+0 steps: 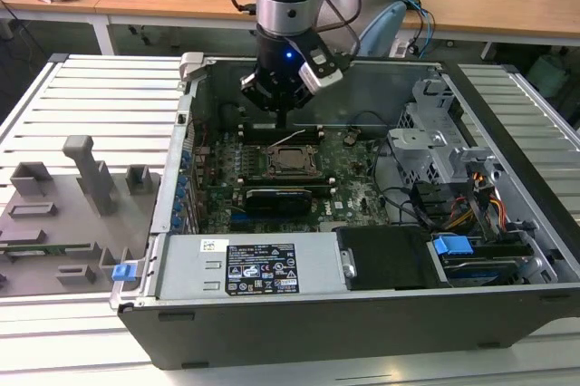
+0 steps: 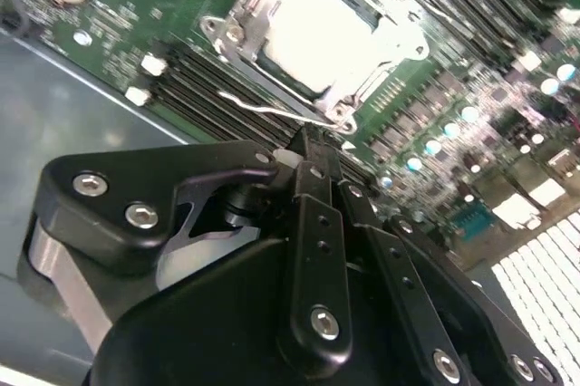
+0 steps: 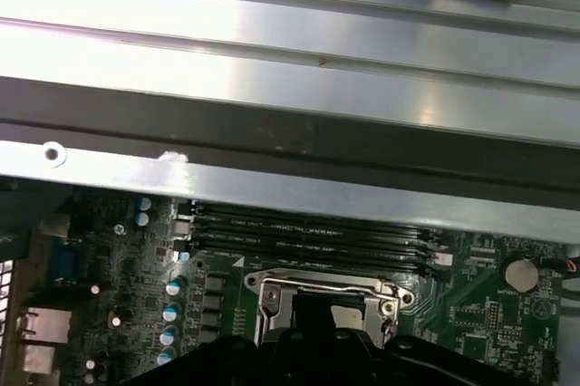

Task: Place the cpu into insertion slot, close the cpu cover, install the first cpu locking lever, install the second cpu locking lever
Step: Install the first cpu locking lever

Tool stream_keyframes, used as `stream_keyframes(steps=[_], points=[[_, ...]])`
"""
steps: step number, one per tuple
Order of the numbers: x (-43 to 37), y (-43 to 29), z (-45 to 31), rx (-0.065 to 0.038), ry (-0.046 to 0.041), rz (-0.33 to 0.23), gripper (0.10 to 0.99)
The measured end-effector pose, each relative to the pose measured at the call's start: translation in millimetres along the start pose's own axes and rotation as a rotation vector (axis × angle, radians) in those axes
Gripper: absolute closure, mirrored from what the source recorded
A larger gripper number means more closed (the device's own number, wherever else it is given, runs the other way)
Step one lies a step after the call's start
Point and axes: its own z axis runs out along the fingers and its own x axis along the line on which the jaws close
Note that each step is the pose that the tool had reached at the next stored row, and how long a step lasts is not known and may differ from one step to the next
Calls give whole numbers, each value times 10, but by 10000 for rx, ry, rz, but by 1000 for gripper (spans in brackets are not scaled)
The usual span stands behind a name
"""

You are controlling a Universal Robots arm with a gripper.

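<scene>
Gripper [image 1: 283, 119] hangs upper centre of the exterior view, inside the open pc case [image 1: 362, 323], pincer pinched narrow, nothing seen between the fingers. cpu [image 2: 317, 28] sits in insertion slot [image 1: 290, 161] mid-frame, cpu cover [image 2: 256, 1] down over it. Thin wire lever [image 2: 258, 110] just beside the fingertips

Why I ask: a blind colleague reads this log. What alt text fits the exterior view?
A robot's tool reaches down into an open computer case, poised near the processor socket on the green board. Grey slatted tables flank it.
</scene>
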Motion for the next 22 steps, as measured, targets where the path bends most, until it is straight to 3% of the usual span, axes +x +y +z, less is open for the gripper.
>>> stream_keyframes(steps=[2,4,5,10,22], points=[[-52,-7,12,-50,-6,37,980],[-85,-11,29,-385,-48,137,980],[-95,-12,49,-447,-59,162,980],[-112,-14,161,-442,-63,271,980],[-129,-9,194,-442,-64,275,980]])
